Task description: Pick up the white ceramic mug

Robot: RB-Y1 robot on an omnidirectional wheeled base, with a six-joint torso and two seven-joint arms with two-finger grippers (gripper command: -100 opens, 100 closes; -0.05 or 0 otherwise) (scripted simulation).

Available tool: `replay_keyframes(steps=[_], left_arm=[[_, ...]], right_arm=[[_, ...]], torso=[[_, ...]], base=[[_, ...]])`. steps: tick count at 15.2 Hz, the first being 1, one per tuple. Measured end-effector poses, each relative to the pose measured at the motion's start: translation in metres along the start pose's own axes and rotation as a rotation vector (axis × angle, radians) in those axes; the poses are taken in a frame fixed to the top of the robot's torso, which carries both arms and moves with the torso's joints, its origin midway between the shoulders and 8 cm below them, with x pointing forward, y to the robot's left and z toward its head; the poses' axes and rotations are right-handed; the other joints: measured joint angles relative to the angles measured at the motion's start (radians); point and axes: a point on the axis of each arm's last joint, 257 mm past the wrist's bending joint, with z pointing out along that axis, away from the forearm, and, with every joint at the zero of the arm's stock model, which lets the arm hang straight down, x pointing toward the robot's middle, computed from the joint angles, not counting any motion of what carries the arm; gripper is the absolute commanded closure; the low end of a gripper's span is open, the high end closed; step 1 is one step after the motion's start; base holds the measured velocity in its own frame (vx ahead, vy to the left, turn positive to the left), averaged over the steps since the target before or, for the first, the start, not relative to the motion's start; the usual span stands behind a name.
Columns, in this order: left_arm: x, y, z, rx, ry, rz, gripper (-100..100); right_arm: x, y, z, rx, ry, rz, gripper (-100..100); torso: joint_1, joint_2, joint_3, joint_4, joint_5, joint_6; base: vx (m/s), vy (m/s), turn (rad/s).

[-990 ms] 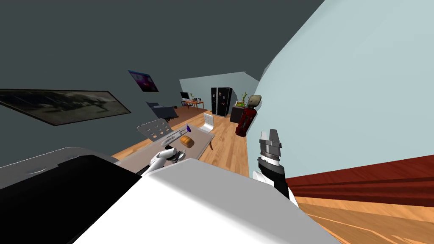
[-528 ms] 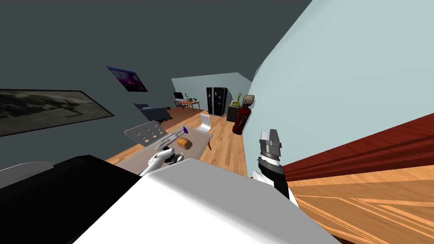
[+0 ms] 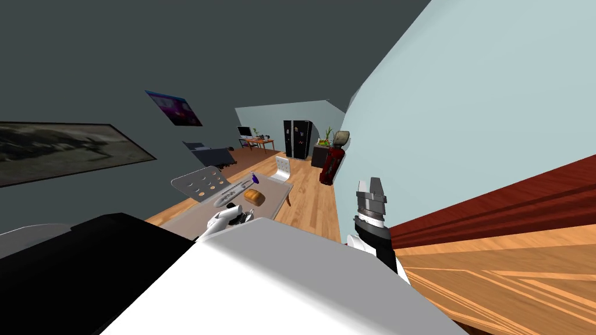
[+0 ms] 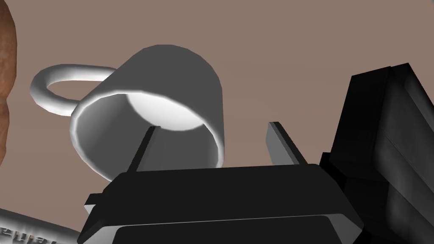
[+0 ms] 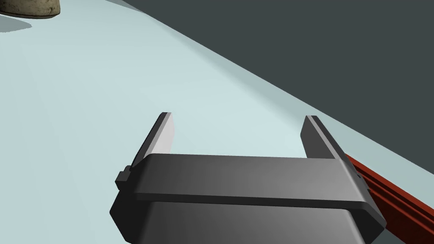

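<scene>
While right gripper [image 5: 237, 115] hangs open, left gripper [image 4: 212, 125] is open astride the mug [image 4: 178, 72] rim, one finger inside, one outside, mug at the table's [image 4: 296, 63] near end beside bread loaf [image 4: 5, 84].

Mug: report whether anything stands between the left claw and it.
Nothing visible does. The open left claw is right at the white mug: one finger lines up with its mouth, the other outside its wall. The brown loaf lies off beyond the handle, clear of the path.
</scene>
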Motion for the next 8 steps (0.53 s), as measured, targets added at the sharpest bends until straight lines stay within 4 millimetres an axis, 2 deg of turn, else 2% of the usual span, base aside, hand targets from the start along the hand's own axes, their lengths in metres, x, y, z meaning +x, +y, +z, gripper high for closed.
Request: replay_keyframes(steps=[3,8], left_arm=[[0.0,0.001,0.0,-0.002,0.001,-0.001,100],[-0.01,-0.007,-0.011,-0.002,0.001,0.001,100]], right_arm=[[0.0,0.0,0.0,0.0,0.0,0.0,0],[0.0,0.0,0.0,0.0,0.0,0.0,0]], torso=[[-0.001,0.0,0.0,0.0,0.0,0.0],[-0.004,0.0,0.0,0.001,-0.001,0.0]], base=[[0.0,0.0,0.0],[0.002,-0.044,0.004]])
